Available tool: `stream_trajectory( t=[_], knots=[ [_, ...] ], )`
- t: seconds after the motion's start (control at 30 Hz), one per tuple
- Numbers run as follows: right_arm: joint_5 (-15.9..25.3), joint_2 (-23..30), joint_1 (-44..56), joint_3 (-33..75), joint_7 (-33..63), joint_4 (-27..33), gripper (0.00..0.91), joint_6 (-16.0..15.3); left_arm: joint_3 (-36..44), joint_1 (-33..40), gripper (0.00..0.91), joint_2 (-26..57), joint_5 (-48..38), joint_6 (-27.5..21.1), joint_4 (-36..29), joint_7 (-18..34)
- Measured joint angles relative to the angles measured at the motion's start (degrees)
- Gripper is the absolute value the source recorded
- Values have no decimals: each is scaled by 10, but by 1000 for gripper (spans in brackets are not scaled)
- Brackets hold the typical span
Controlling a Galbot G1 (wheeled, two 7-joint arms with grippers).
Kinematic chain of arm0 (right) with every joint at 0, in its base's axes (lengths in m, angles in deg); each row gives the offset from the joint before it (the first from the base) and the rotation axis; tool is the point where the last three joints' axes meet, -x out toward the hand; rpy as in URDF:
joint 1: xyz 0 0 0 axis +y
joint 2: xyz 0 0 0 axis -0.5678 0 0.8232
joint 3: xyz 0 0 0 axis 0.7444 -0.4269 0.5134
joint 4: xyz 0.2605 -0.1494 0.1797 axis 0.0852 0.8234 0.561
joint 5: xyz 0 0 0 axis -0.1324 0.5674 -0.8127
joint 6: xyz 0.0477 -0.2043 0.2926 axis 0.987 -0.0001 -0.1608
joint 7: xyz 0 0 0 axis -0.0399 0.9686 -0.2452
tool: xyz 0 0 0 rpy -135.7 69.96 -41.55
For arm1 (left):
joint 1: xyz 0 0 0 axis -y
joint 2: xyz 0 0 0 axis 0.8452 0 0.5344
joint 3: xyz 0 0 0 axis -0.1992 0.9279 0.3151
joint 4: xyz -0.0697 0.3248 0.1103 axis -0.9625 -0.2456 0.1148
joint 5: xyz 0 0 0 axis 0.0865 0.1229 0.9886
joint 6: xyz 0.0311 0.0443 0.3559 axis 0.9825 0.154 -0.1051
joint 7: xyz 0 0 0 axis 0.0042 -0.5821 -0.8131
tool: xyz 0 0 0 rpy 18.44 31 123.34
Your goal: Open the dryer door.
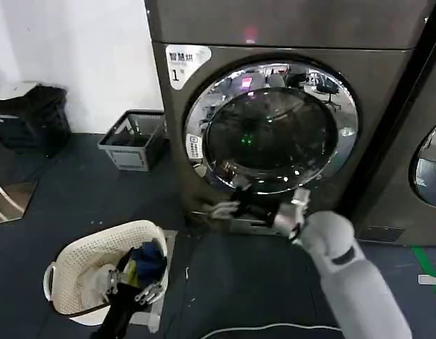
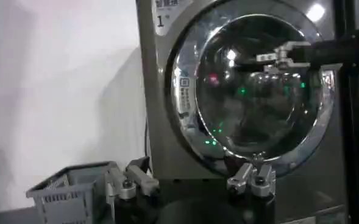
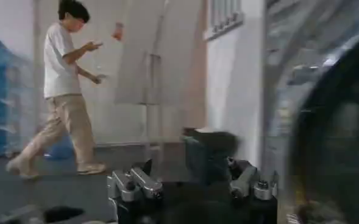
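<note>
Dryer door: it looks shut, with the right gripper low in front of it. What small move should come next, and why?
Probably ease the right gripper up to the chrome ring of the dryer door and hook its edge. The door sits flush in the dryer, and the open fingers hang just below the ring's lower edge, gripping nothing. The left gripper waits low by the white basket.
</note>
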Motion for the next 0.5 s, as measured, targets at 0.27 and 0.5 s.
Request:
stream_trajectory(
  t=[0.27, 0.5],
  knots=[
    [57, 32, -67, -30, -37, 117, 907, 60, -2, -5, 907, -5, 4, -18, -2, -12],
    [70, 68, -118, -57, -16, 189, 907, 82, -3, -9, 907, -7, 6, -20, -4, -10]
  ],
)
